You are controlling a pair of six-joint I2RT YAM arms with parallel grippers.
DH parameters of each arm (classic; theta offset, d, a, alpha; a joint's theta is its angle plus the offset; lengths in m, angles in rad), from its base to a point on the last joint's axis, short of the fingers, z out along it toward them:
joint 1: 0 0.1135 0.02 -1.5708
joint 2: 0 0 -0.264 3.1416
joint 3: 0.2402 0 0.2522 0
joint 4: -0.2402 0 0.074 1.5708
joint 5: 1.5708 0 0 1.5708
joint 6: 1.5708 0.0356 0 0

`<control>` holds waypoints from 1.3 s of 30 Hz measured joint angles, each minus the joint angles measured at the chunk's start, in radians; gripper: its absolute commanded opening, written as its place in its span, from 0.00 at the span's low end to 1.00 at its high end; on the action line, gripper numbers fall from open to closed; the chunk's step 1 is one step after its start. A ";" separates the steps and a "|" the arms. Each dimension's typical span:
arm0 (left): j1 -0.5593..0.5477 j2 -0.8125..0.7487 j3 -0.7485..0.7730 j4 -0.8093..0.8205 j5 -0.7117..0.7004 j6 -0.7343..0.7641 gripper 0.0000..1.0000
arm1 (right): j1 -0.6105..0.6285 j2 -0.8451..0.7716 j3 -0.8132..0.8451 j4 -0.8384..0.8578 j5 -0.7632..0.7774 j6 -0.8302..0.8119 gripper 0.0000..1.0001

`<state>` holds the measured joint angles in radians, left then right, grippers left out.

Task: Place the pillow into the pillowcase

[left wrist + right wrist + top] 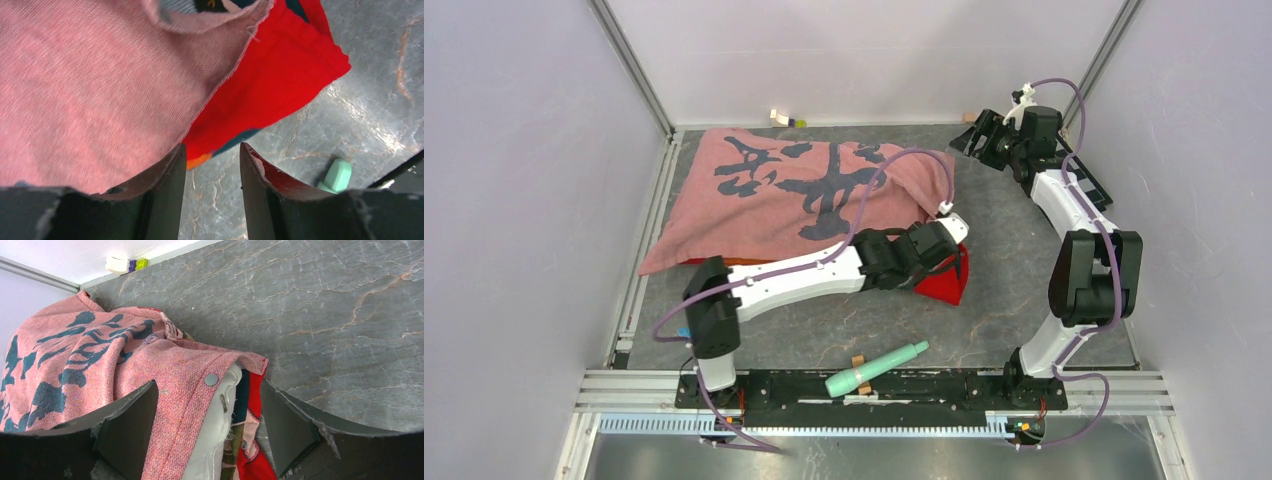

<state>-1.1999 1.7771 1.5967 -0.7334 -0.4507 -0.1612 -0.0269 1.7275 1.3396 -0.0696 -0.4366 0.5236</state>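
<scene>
Pillow (pixel 215 435) inside pillowcase (pixel 794 190), left gripper (pixel 211 150) parted beside it

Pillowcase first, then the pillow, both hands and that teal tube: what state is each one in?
Pillowcase: stuffed, pink side up, mouth unsnapped, red flap spread out.
Pillow: inside the pillowcase, white edge showing at the mouth.
Left hand: open, empty, at the red flap.
Right hand: open, empty, apart from the pillowcase.
Teal tube: lying on its side.
</scene>
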 measured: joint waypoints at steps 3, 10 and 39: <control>0.000 0.076 0.051 0.001 -0.003 0.048 0.52 | 0.000 0.000 0.000 -0.001 -0.003 0.000 0.80; 0.000 0.117 0.092 -0.001 -0.043 0.117 0.52 | 0.000 0.000 0.000 0.000 -0.005 0.000 0.80; 0.010 0.171 0.089 0.007 -0.047 0.187 0.03 | 0.000 0.000 0.000 -0.001 -0.008 0.000 0.81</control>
<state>-1.1904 1.9480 1.6852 -0.7265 -0.4980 0.0261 -0.0269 1.7275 1.3396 -0.0704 -0.4442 0.5232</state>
